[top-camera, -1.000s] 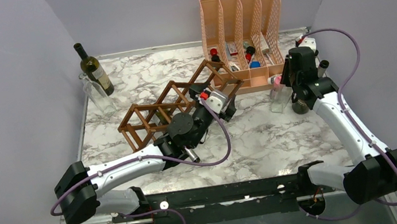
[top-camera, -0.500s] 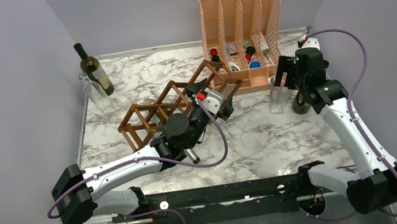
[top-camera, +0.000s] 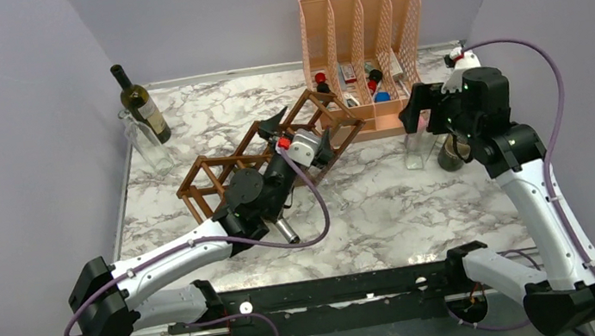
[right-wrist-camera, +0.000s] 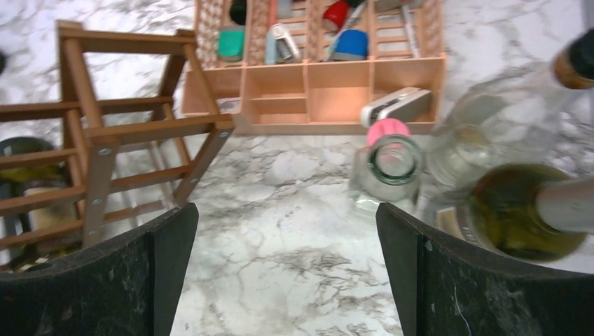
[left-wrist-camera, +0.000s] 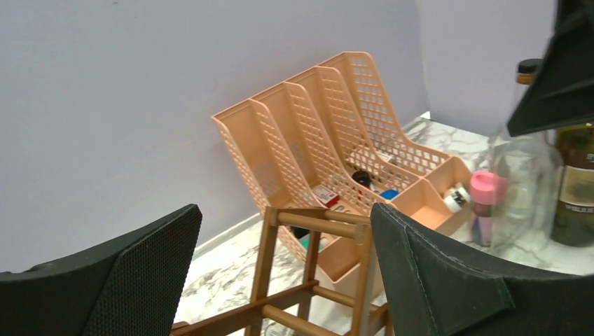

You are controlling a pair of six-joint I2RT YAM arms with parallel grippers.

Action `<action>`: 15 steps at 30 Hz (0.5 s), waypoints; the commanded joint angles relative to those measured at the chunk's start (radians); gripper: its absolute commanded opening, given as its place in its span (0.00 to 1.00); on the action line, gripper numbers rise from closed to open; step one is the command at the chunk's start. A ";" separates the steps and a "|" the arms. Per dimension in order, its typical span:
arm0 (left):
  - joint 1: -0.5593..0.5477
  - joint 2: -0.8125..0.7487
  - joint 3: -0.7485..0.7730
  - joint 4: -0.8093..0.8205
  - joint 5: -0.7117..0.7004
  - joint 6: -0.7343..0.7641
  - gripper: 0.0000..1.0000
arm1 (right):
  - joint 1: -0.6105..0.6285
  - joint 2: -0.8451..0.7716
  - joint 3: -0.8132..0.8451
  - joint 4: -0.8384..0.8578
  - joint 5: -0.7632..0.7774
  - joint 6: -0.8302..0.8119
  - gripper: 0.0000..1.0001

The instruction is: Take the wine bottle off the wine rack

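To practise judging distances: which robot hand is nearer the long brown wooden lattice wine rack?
Left. The left hand hangs over the right end of the brown wooden lattice wine rack; the right hand is apart, off to its right.

The left gripper (left-wrist-camera: 284,231) shows two black textured jaws spread wide at the bottom of the frame, with nothing held. Between them rises the end of a brown wooden lattice wine rack of thin sticks (left-wrist-camera: 319,225), standing on the white marbled tabletop (left-wrist-camera: 224,280). Just behind it, against the lavender wall, sits a peach plastic mesh file organiser with four slots (left-wrist-camera: 329,126), small items lying in its base. To the right stand a pink-capped container (left-wrist-camera: 485,187), a clear glass bottle (left-wrist-camera: 525,182) and a dark green wine bottle with a pale label (left-wrist-camera: 578,189).
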 commanded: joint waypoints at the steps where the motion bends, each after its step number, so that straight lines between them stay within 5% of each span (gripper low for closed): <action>1: 0.049 0.002 -0.011 0.042 -0.040 -0.010 0.97 | -0.006 0.025 0.035 -0.038 -0.245 0.040 1.00; 5: 0.097 0.006 -0.009 0.042 -0.047 -0.032 0.98 | 0.013 0.025 0.014 -0.005 -0.379 0.110 1.00; 15: 0.230 0.026 0.000 0.018 -0.089 -0.228 0.99 | 0.278 0.092 -0.165 0.106 -0.392 0.321 1.00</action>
